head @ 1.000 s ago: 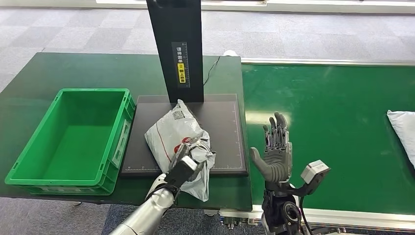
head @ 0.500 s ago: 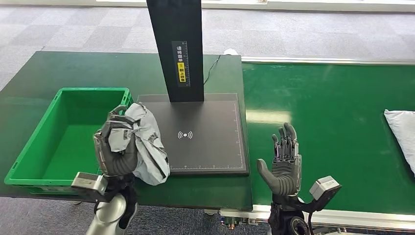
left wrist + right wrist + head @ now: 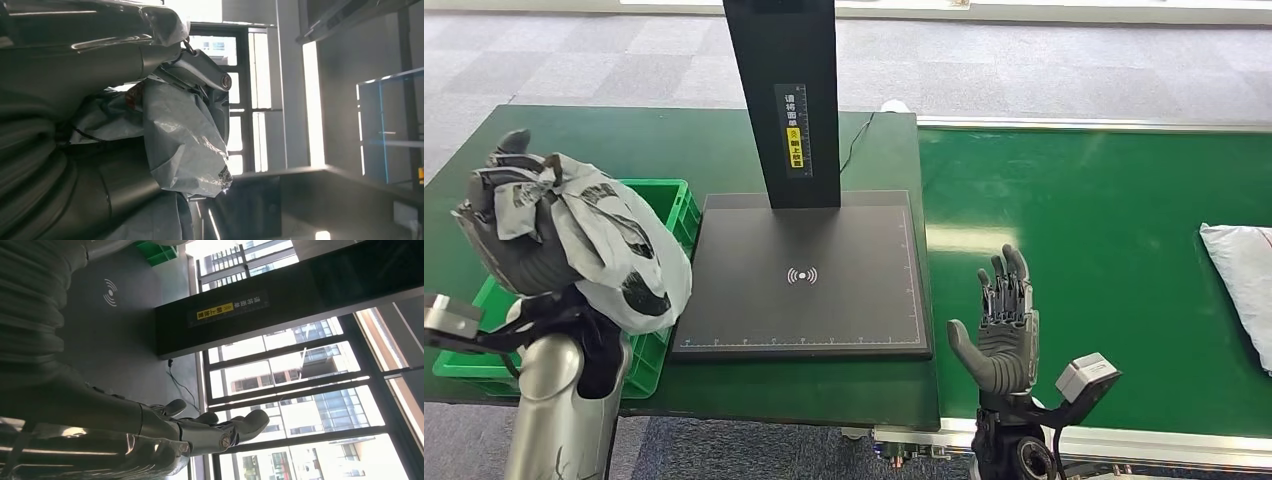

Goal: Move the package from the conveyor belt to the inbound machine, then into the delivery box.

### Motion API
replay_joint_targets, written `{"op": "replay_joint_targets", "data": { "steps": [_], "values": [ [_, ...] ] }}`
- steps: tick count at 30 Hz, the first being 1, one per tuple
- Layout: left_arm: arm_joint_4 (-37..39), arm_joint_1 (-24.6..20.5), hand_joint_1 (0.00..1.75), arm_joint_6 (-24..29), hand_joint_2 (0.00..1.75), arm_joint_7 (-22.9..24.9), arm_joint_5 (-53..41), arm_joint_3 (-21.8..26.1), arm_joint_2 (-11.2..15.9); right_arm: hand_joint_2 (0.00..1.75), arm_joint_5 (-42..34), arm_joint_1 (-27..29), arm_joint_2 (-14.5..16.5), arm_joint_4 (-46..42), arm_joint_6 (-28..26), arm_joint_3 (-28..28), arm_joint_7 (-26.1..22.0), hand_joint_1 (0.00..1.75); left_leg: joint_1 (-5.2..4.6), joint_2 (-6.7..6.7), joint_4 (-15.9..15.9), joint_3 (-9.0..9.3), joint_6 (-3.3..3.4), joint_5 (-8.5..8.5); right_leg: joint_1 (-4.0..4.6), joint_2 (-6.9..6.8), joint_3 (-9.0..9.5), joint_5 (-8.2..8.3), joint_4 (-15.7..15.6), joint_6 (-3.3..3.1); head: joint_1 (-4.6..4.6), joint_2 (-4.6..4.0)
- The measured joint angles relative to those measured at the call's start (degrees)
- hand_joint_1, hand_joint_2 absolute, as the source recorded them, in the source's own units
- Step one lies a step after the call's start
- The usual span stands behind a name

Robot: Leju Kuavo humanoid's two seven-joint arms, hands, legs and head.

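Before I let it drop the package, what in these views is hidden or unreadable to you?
- Green box: in the head view, mostly hidden behind the package and left robot hand; its inside cannot be checked.
- Left fingers: left wrist view, largely wrapped in package film; the grip cannot be judged.
- Second package: cut off by the head view's right edge.
- Yellow label on the machine's column: print too small.

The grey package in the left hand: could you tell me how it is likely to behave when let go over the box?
The package looks floppy: its plastic wrinkles and sags below the left hand. It is probably light, since the hand holds it up by a bunched end. Its glossy film may be slippery, so it could slide free and slump into the green box.
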Motion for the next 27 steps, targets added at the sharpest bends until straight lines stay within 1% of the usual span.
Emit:
{"op": "replay_joint_targets", "data": {
  "steps": [6, 9, 13, 17, 21, 24, 27],
  "values": [
    [4.5, -7.4, 1.75, -1.0, 1.75, 2.8, 1.0, 7.5, 1.8, 1.75, 0.0, -0.4, 0.1, 0.0, 0.0, -0.1, 0.3, 0.00, 0.01, 0.00, 0.0, -0.02, 0.00, 0.01, 0.01, 0.01, -0.04, 0.01, 0.0, -0.01, 0.01, 0.00],
    [7.2, -10.5, 1.75, -0.2, 1.75, 4.0, -0.8, 10.6, 2.9, 1.75, 0.1, -0.5, 0.2, 0.0, 0.1, -0.2, 0.6, 0.00, 0.01, 0.01, 0.0, -0.04, -0.01, 0.01, 0.01, 0.02, -0.07, 0.01, 0.0, -0.01, 0.01, 0.00],
    [12.1, -14.0, 1.75, 1.4, 1.75, 6.0, -3.9, 13.5, 4.4, 1.75, 0.2, -0.8, 0.4, 0.0, 0.1, -0.3, 0.8, 0.00, 0.01, 0.01, 0.0, -0.06, -0.01, 0.01, 0.01, 0.01, -0.08, 0.01, 0.0, -0.01, 0.01, 0.00],
    [19.8, -17.4, 1.75, 1.3, 1.75, 6.8, -5.8, 15.6, 6.2, 1.75, 0.3, -0.8, 0.5, 0.0, 0.2, -0.4, 0.9, 0.00, 0.01, 0.01, 0.0, -0.05, -0.02, 0.04, 0.02, 0.02, -0.08, 0.01, 0.0, -0.02, 0.01, 0.00],
    [28.2, -20.0, 1.75, 0.6, 1.75, 7.5, -8.5, 16.9, 7.2, 1.75, 0.4, -0.8, 0.6, 0.0, 0.4, -0.5, 0.9, 0.00, 0.01, 0.00, 0.0, -0.05, -0.02, 0.06, 0.02, 0.01, -0.08, 0.01, 0.0, -0.02, 0.01, 0.00],
    [33.2, -21.1, 1.75, 0.3, 1.75, 7.5, -9.6, 17.4, 7.5, 1.75, 0.5, -0.8, 0.7, 0.0, 0.7, -0.5, 0.9, 0.00, 0.01, 0.01, 0.0, -0.07, -0.02, 0.06, 0.01, 0.03, -0.09, 0.02, 0.0, -0.01, 0.02, 0.00],
    [35.9, -21.7, 1.75, 0.2, 1.75, 7.5, -9.6, 17.7, 7.6, 1.75, 0.5, -0.8, 0.7, 0.0, 0.7, -0.6, 0.9, 0.00, 0.01, 0.01, 0.0, -0.11, -0.02, 0.06, 0.01, 0.03, -0.13, 0.02, 0.0, -0.01, 0.02, 0.00]
  ]
}}
